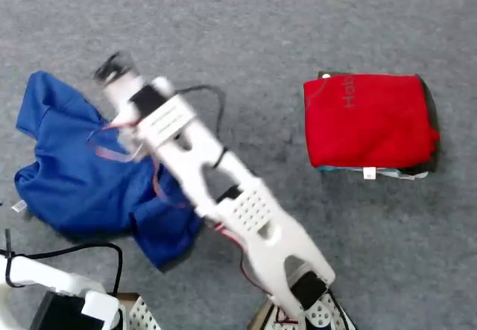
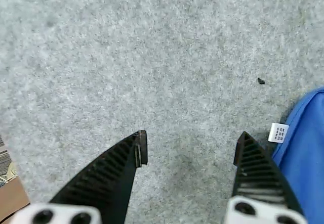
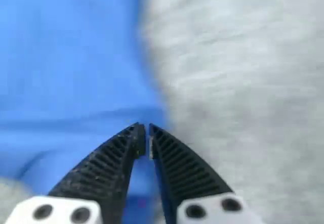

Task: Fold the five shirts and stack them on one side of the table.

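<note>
One shirt is left to fold: the blue shirt [image 1: 74, 173] lies rumpled on the left of the desk [image 1: 261, 32], so it needs spreading flat before any fold will hold. The others look done, judging by the stack [image 1: 373, 170] on the right, where the red shirt [image 1: 369, 121] sits squared on top with pale and dark edges showing beneath it. How many lie under it I cannot count. The right arm [image 1: 223, 188] stretches from its near base across to the far right edge of the blue shirt. The right gripper [image 3: 147, 129] is clenched almost tip to tip at the border of blue cloth and bare desk, a likely spot for taking a hem to draw the cloth out. That view is blurred, so whether a fold is actually pinched is unclear. The left gripper [image 2: 191, 145] hangs low over bare desk at the near left with its jaws spread wide. The blue shirt's edge and its white label [image 2: 278, 132] are just beside one finger, so it is well placed to take the opposite side and let the two stretch the shirt between them. The step in hand looks like flattening, with the last fold and the carry to the stack not yet done.
</note>
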